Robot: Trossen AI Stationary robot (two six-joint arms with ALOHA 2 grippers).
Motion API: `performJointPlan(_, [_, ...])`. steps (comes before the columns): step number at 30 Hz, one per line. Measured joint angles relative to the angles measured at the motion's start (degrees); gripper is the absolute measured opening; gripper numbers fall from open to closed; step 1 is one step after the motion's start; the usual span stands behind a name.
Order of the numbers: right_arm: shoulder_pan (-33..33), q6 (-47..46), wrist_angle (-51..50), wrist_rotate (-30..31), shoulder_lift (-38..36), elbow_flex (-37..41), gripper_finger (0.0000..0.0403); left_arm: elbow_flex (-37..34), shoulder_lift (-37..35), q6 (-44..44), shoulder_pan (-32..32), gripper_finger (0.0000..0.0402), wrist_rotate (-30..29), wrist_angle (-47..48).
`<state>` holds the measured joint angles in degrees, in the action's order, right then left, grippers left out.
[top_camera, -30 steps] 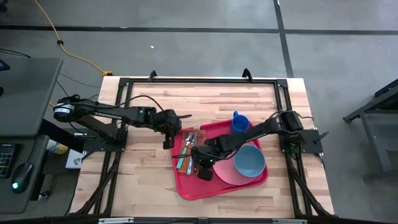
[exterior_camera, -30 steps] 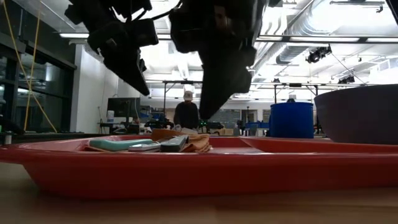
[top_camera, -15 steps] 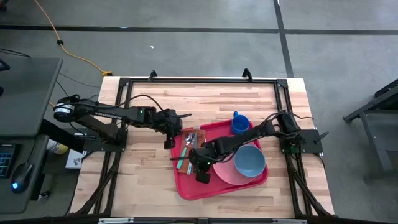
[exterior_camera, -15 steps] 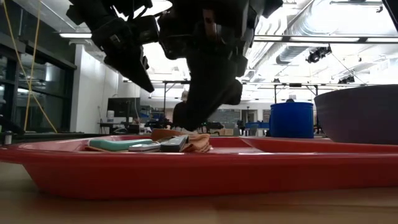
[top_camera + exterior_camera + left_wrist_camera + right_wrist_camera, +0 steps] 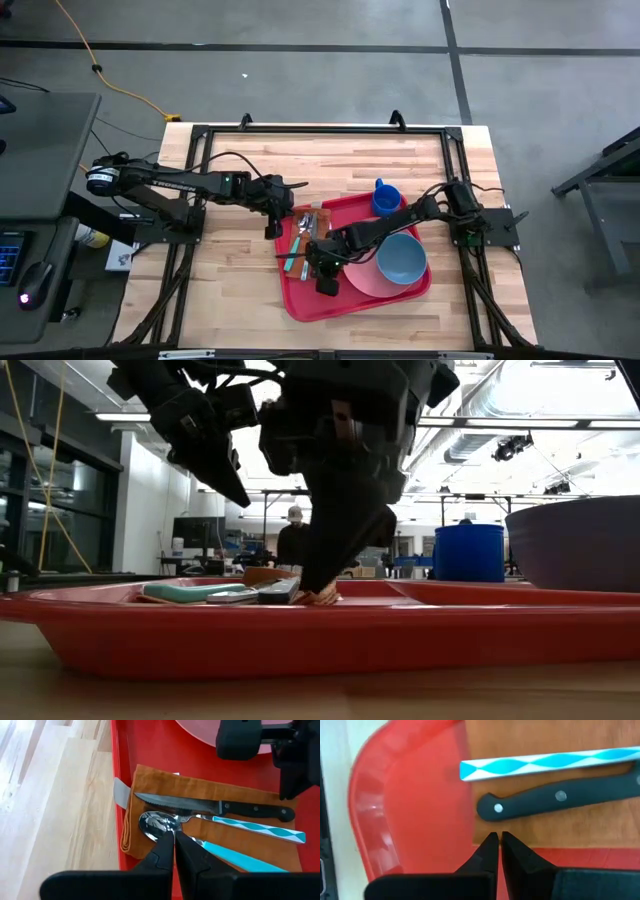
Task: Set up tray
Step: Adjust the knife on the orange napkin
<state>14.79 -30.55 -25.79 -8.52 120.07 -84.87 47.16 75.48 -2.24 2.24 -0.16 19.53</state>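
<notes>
Centre frame, over the red tray (image 5: 300, 300), the right gripper (image 5: 322, 262) hangs pressed together above the napkin (image 5: 560, 827); the left gripper (image 5: 272, 210) nearly closed alongside.

The tray (image 5: 300, 300) is bright red. On it lies an orange-brown napkin (image 5: 150, 785). The knife (image 5: 215, 806) has a silver serrated blade and a black handle with silver rivets. The spoon (image 5: 157, 824) has a shiny silver bowl and a plain turquoise handle; beside it lies a handle patterned in turquoise and white diamonds. The plate (image 5: 362, 280) is pink, the bowl (image 5: 402, 260) light blue, the cup (image 5: 385, 198) deep blue. The tabletop (image 5: 230, 260) is pale wood. Both arms and each tool (image 5: 174, 851) are black.
</notes>
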Motion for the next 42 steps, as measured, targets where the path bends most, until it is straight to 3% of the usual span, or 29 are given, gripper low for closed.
performJointPlan(26, [0.26, -0.46, 4.12, -1.93, 2.19, 0.29, 0.0, 0.0, -0.02, -1.05, 0.0, 0.0044, -0.42, 0.09])
performJointPlan(42, [5.0, -0.98, -0.41, -8.75, 2.21, 0.21, 0.0, 0.0, -0.02, -0.85, 0.0, 0.0044, -0.44, 0.11])
